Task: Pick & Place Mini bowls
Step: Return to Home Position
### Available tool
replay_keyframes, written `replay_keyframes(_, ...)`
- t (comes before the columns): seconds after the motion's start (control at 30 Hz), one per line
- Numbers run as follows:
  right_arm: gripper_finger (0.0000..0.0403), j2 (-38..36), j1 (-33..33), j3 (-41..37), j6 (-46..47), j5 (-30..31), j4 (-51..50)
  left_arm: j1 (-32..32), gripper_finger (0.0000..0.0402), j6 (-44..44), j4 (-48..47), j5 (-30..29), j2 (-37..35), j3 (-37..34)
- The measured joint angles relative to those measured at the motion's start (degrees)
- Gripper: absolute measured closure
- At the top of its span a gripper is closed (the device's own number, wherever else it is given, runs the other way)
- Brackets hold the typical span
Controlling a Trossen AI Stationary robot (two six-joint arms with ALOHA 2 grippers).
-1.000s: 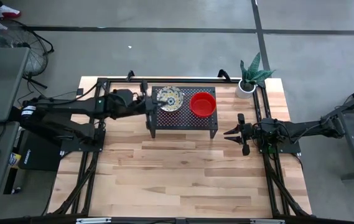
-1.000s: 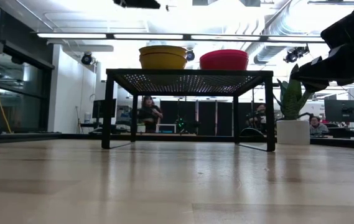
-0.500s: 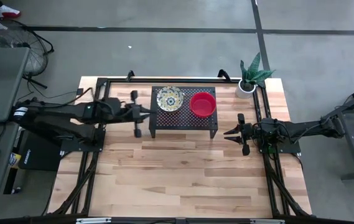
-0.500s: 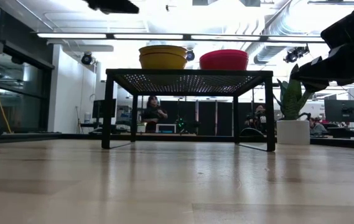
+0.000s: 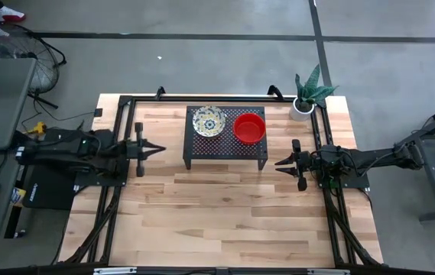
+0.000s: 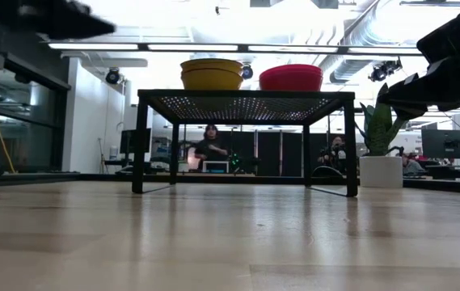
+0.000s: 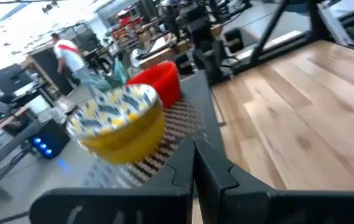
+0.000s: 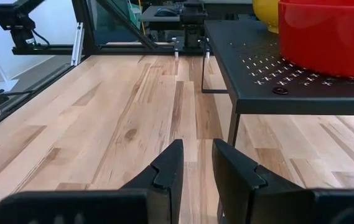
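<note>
High view: my left gripper (image 5: 156, 150) hangs off the left end of the rack (image 5: 225, 158), apart from it, fingers pressed together and empty.
Right gripper (image 5: 280, 163): waits off the rack's right end, fingers a narrow gap apart, nothing between them.
Bowls from my left gripper: ahead to the left and raised, on the rack's perforated top. The floral stack (image 5: 209, 121) is nearer me, the red stack (image 5: 248, 127) just beyond it, side by side; I cannot tell whether they touch.
Bowls from my right gripper: the red stack is the near one, ahead and above my fingertips; the floral stack sits past it.
Floral stack look: cream inside with yellow-green flowers, plain yellow outside; the low view shows more than one nested.
Red stack look: plain glossy red, smooth rim; how many are nested I cannot count.
Step in hand: by my judgement, neither gripper carries a bowl and both stacks rest on the rack, so placing looks done or between picks.
Next move, if another pick: open the fingers, rise above rim height, come in over the nearest stack, close on one rim only.
Risk: nested bowls may lift together.
</note>
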Motion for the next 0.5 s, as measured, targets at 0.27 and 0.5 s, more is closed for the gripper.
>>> replay_keyframes(0.27,0.0329,0.0,0.0,-0.01,0.0,0.0,0.01,0.02,0.0401,0.39,-6.17,3.49,-13.65,-6.57)
replay_keyframes(0.5,0.0329,0.0,-0.02,-0.01,0.0,0.0,0.0,0.02,0.0401,1.84,-6.0,3.78,-19.59,-11.24)
